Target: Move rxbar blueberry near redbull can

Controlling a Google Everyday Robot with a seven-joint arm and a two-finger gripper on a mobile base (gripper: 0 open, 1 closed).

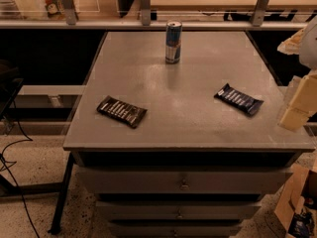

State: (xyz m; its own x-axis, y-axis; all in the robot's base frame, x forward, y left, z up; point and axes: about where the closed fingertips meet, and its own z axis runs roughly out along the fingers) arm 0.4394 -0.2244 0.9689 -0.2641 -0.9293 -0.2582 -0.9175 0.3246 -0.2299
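Your tool [297,105] sits at the right edge of the tabletop [198,128]; you cannot tell its state. The rxbar blueberry [238,99] lies near it, well apart from the upright redbull can [173,41].

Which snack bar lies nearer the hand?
The navy-blue bar, right side of the table, close to the hand hovering at that edge; the brown-black bar lies far left.

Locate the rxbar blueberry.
In the camera view, the rxbar blueberry lies flat on the right half of the table, nearer the camera than the redbull can; the pincer hangs right of it.
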